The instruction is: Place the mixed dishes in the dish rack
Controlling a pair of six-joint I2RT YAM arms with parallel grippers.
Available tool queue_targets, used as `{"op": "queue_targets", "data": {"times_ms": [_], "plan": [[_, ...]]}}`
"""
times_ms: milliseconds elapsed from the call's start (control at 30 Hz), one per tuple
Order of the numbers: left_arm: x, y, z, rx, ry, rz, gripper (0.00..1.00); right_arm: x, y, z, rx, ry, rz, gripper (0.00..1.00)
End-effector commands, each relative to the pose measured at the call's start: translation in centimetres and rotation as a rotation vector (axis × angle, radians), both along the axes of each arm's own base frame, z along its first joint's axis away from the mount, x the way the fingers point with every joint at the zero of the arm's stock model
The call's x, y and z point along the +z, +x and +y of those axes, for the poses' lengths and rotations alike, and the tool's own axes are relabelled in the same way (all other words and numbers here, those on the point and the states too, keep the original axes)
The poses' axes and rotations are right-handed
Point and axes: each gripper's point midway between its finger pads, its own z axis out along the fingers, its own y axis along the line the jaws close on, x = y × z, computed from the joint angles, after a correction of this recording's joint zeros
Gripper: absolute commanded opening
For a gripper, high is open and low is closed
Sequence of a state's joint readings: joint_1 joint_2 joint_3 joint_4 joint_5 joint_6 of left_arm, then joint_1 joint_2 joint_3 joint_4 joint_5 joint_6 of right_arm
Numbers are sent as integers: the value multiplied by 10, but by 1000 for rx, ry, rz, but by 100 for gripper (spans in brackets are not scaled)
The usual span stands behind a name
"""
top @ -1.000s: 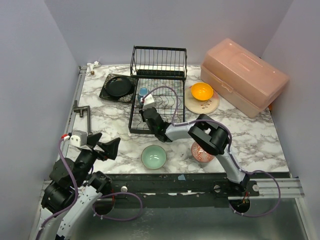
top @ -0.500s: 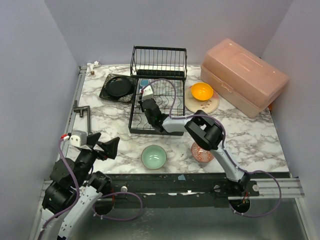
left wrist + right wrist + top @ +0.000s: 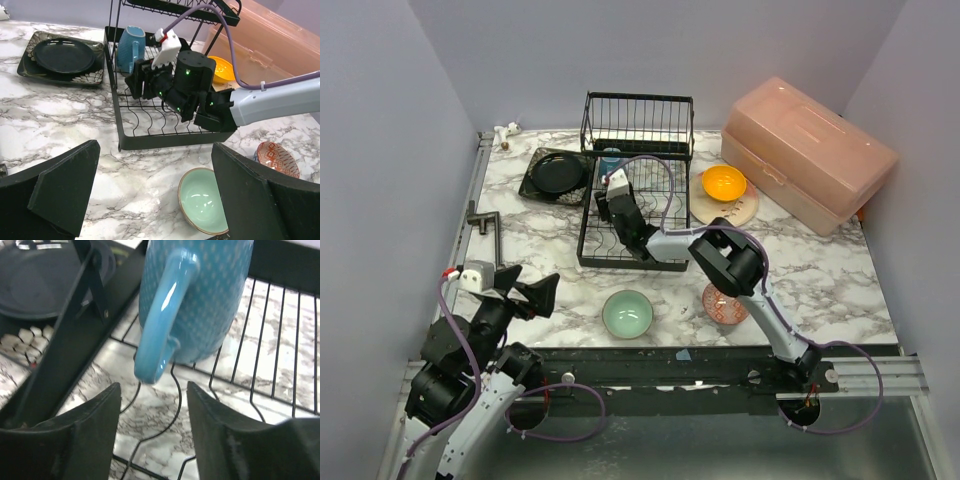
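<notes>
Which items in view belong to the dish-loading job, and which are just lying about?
Job:
- dish rack
- blue mug, already standing in the rack
- mint-green bowl
- orange bowl, sitting on the beige plate
- red-patterned bowl
- black round plate, on the black square plate

Lying about:
- pink plastic box
- dark T-shaped tool near the table's left edge

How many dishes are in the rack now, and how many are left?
Done: one, the mug stands in the rack. In hand: nothing; the right gripper sits open right by the mug. Left: six on the table, the green bowl, red-patterned bowl, orange bowl on its beige plate, and the black round plate on the square plate.
</notes>
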State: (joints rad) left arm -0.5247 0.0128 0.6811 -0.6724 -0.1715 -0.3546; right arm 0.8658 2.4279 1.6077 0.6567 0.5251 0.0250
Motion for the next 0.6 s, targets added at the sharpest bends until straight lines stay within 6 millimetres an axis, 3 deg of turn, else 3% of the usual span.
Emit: {"op": "queue_targets", "data": {"times_ms": [0, 333, 567], "plan": [[2, 3, -4, -11, 14, -9, 99, 10, -9, -1, 27, 17, 1, 62], [-2, 8, -5, -7, 31, 11, 99, 31, -38, -23, 27, 49, 112, 70], [-7, 15, -8, -6, 49, 43, 99, 42, -89, -57, 82, 48, 230, 75]]}}
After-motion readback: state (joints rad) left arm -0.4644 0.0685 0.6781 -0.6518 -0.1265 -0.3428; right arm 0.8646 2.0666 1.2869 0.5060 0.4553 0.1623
